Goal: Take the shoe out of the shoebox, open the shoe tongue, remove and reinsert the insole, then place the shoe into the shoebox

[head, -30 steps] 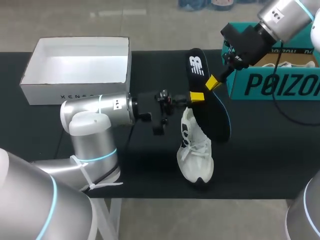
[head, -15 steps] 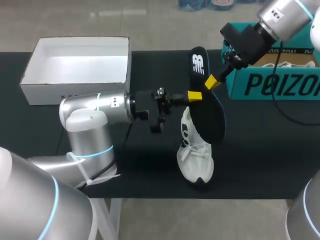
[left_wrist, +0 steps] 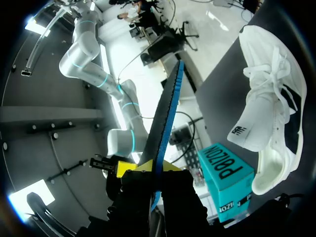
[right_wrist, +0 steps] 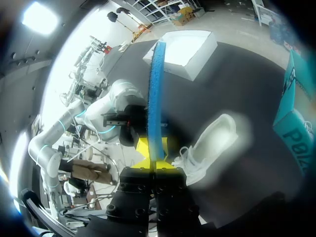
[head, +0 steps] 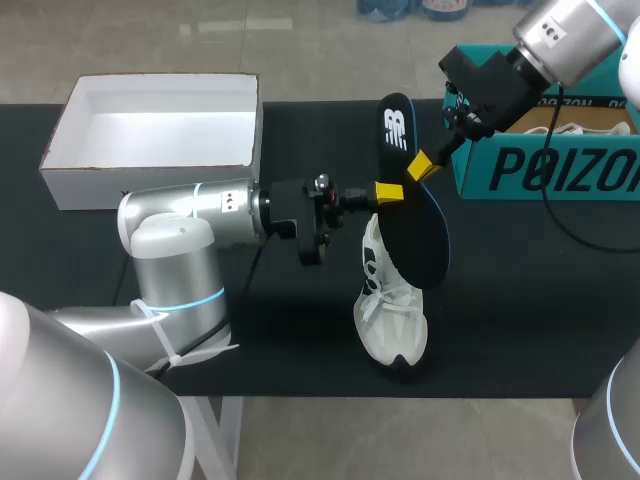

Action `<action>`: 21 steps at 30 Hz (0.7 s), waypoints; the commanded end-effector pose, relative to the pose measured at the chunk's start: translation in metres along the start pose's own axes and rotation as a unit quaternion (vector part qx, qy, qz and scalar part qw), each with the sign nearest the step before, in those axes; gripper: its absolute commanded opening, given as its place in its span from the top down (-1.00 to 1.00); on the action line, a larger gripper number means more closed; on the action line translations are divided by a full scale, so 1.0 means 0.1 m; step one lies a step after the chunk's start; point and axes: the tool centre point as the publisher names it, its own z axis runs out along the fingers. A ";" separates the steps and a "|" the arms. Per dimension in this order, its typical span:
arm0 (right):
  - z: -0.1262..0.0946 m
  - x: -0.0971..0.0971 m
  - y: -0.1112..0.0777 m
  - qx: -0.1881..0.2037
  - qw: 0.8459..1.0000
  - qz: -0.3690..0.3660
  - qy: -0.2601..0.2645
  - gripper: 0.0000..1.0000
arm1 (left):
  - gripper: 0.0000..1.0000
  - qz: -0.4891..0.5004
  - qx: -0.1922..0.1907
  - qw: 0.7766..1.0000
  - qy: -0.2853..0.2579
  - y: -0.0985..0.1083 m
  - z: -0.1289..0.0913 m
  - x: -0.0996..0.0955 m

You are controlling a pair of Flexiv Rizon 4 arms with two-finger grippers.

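Observation:
A black insole [head: 412,215] with a blue edge hangs above the table, held from two sides. My left gripper [head: 390,192] is shut on its left edge and my right gripper [head: 420,165] is shut on its upper right part. In the left wrist view the insole [left_wrist: 165,108] stands edge-on between the closed fingers of the left gripper [left_wrist: 157,170]. The right gripper [right_wrist: 157,160] likewise pinches the insole [right_wrist: 157,94]. The white shoe [head: 390,305] lies on the black table under the insole, toe toward the front edge; it also shows beside each gripper as the shoe [left_wrist: 269,123] and the shoe [right_wrist: 212,143].
An open white shoebox [head: 150,182] sits at the back left. A teal box [head: 550,170] stands at the back right behind my right arm. My left arm's elbow [head: 175,235] rises over the table's left part.
My left gripper has closed on the insole's edge. The insole's lower end has swung slightly left and its upper end has shifted a little.

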 end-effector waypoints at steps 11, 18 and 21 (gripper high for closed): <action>0.01 0.04 -0.02 -0.005 1.000 -0.005 -0.002 1.00 | 1.00 0.001 -0.001 1.000 0.000 0.01 0.00 0.02; -0.01 0.02 -0.03 -0.005 1.000 0.000 -0.011 -1.00 | 1.00 0.001 -0.001 1.000 0.000 0.01 0.00 0.02; -0.04 0.01 -0.06 -0.009 1.000 0.005 -0.018 -1.00 | 1.00 0.001 -0.001 1.000 0.000 0.01 0.00 0.02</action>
